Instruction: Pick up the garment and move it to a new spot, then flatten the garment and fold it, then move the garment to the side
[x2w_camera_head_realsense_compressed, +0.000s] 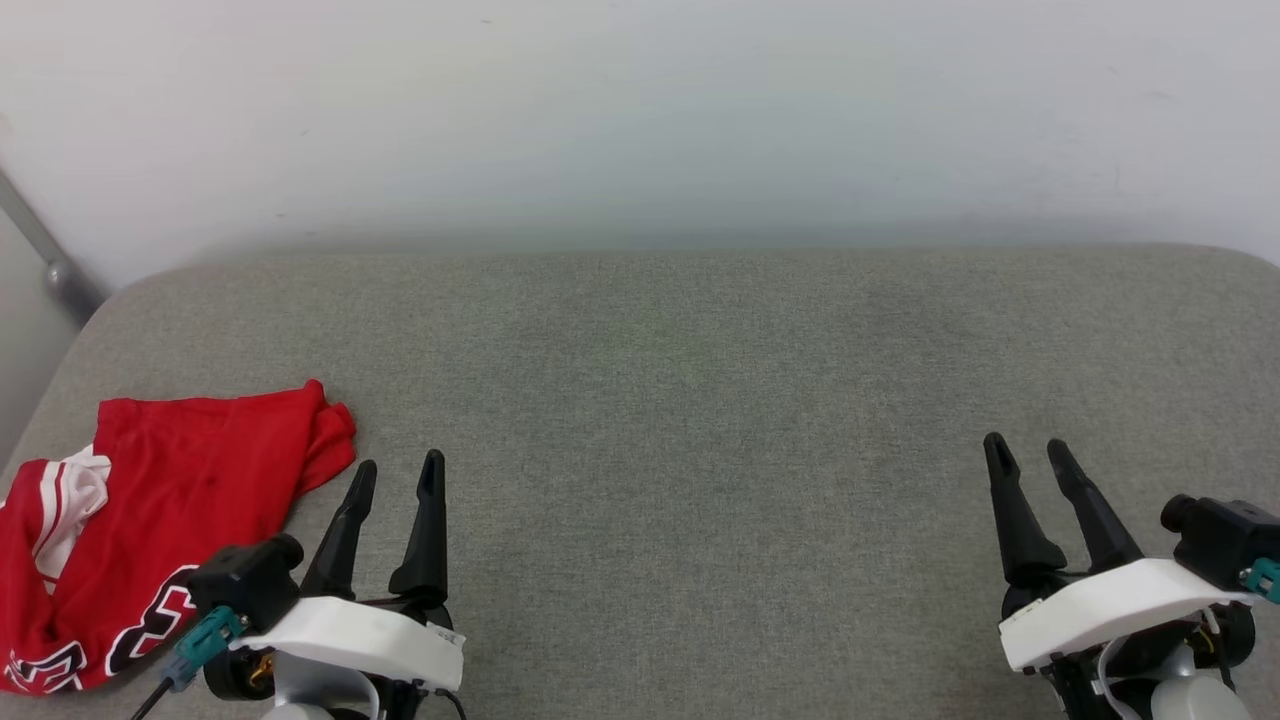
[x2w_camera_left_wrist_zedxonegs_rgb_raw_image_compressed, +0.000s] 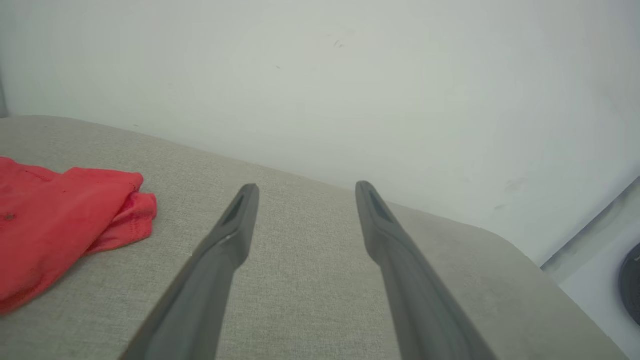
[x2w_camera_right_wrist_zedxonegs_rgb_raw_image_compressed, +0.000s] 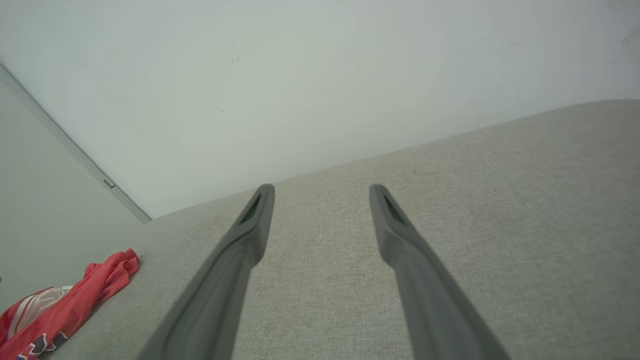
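Observation:
The red garment (x2w_camera_head_realsense_compressed: 170, 500) lies loosely bunched at the left end of the grey padded surface (x2w_camera_head_realsense_compressed: 700, 400), with a white striped sleeve and black white-outlined characters showing near its lower edge. In the left wrist view the garment (x2w_camera_left_wrist_zedxonegs_rgb_raw_image_compressed: 55, 225) lies left of the fingers; in the right wrist view the garment (x2w_camera_right_wrist_zedxonegs_rgb_raw_image_compressed: 65, 307) sits far at the lower left. My left gripper (x2w_camera_head_realsense_compressed: 398, 470) hovers just right of the cloth, open and empty. My right gripper (x2w_camera_head_realsense_compressed: 1028, 448) is far off at the right, open, holding nothing.
A pale wall (x2w_camera_head_realsense_compressed: 640, 110) rises behind the surface's rounded back edge. A grey metal bar (x2w_camera_head_realsense_compressed: 45, 255) slants along the wall at the far left. Bare grey fabric stretches between the two grippers.

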